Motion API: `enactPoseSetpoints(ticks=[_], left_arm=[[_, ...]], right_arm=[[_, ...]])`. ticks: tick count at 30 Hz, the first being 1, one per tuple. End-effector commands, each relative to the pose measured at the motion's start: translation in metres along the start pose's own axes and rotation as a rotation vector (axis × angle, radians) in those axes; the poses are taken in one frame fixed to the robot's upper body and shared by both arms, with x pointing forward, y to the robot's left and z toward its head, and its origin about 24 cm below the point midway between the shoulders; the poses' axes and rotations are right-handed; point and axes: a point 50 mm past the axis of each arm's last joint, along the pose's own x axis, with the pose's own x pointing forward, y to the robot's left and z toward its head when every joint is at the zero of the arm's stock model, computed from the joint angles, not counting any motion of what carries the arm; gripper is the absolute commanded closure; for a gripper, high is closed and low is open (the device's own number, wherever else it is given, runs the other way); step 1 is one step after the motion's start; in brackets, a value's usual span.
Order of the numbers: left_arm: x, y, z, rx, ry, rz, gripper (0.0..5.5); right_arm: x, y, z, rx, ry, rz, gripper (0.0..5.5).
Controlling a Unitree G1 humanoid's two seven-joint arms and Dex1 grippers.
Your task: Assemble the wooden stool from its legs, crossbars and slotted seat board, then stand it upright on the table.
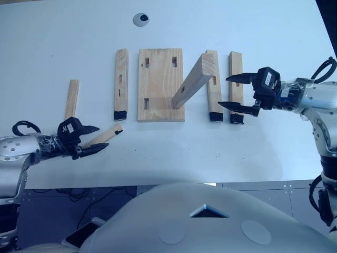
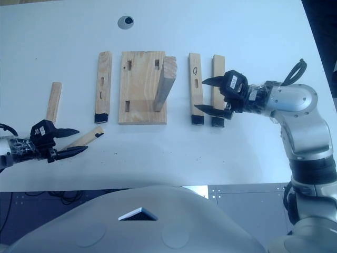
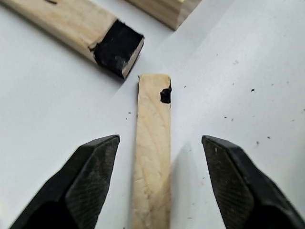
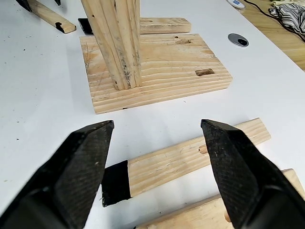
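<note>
The slotted seat board (image 1: 160, 84) lies flat mid-table with one leg (image 1: 195, 80) standing upright in it. Three more black-tipped legs lie flat: one (image 1: 121, 83) left of the board, two (image 1: 213, 87) (image 1: 236, 87) to its right. My right gripper (image 1: 224, 91) is open, hovering over those two legs (image 4: 181, 160), touching neither. My left gripper (image 1: 97, 138) is open near the front left, its fingers (image 3: 90, 186) straddling the end of a short crossbar (image 3: 152, 157) without closing on it. A second crossbar (image 1: 71, 98) lies farther left.
A round grey grommet (image 1: 140, 20) sits in the white table (image 1: 263, 153) at the far middle. The table's front edge runs just behind my left gripper. The black end of the left leg (image 3: 116, 47) lies close ahead of the short crossbar.
</note>
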Motion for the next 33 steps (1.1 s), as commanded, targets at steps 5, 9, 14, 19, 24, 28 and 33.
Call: enactPoseSetpoints(ticks=[5, 9, 14, 19, 24, 28, 33], left_arm=[[0.015, -0.006, -0.017, 0.003, 0.039, -0.008, 3.04], [0.018, -0.006, -0.026, 0.057, 0.089, -0.011, 3.56], [0.018, -0.005, -0.027, 0.094, 0.086, 0.018, 4.23], [0.011, 0.01, 0.025, 0.199, -0.205, 0.079, 4.23], [-0.039, 0.045, 0.127, 0.332, -0.525, 0.163, 4.23], [-0.049, 0.052, 0.203, 0.429, -0.83, 0.28, 4.23], [-0.018, 0.059, 0.274, 0.493, -1.106, 0.524, 4.23]], right_arm=[[0.005, 0.002, 0.0, -0.005, 0.009, -0.005, 2.07], [0.006, 0.006, -0.002, 0.0, 0.014, -0.003, 2.07], [0.009, 0.001, 0.0, -0.009, 0.005, -0.007, 2.07], [-0.002, -0.013, 0.004, 0.004, -0.029, -0.082, 2.07], [-0.018, -0.046, 0.016, -0.023, -0.084, -0.221, 2.07], [-0.028, -0.087, 0.063, 0.181, -0.521, -0.504, 2.07], [-0.003, -0.082, 0.139, 0.57, -1.001, -0.254, 2.07]])
